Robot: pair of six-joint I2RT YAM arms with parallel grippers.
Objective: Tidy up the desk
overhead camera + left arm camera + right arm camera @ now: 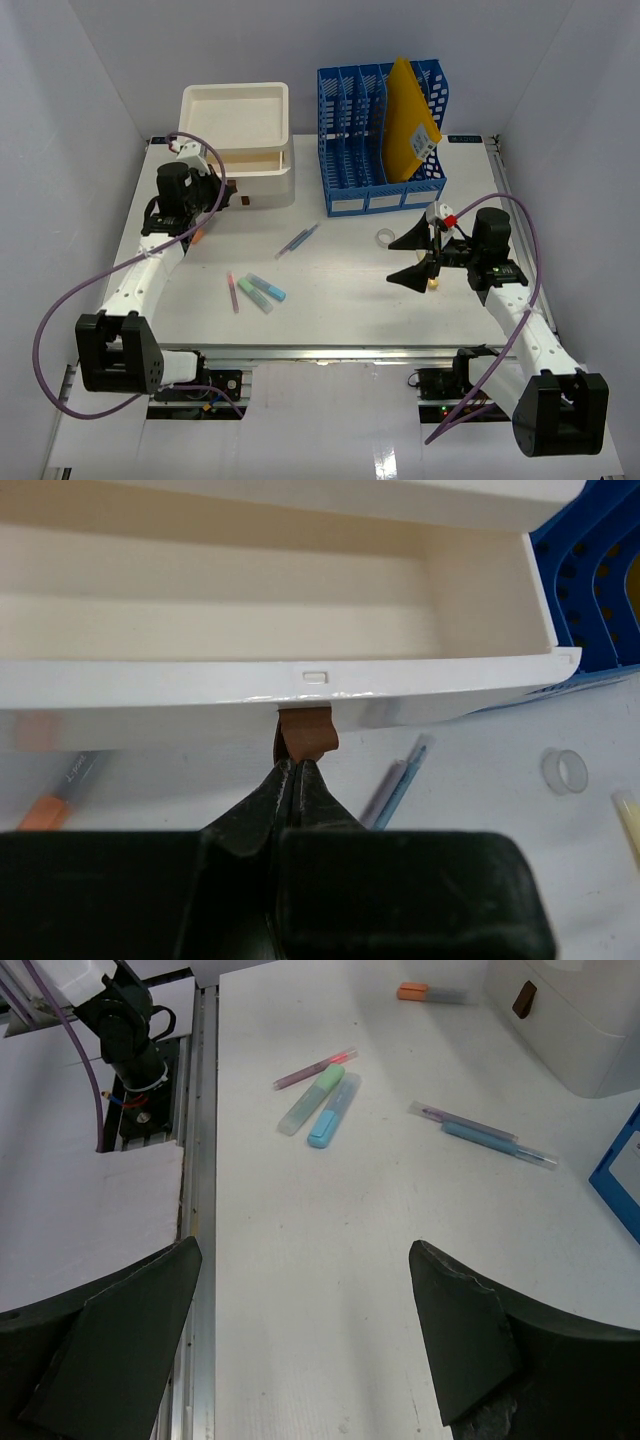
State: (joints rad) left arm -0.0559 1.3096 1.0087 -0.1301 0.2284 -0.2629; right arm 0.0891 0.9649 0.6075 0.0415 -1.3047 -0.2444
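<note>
The white desk (345, 300) has a silver rail (320, 352) along its front. My left gripper (218, 196) is at the white drawer box (240, 140) at the back left. In the left wrist view it (298, 765) is shut on a brown pull tab (306, 732) under the front of an open, empty drawer (300, 672). My right gripper (410, 258) is open and empty above the desk's right half. In its wrist view (305, 1250) it has only bare desk (320, 1290) between its fingers.
Loose items lie on the desk: a pink pen (233, 291), a green highlighter (254, 294), a blue highlighter (270, 290), two pens (298, 240), an orange marker (198, 237) and a tape ring (384, 237). A blue file organizer (382, 140) holds a yellow envelope (412, 122).
</note>
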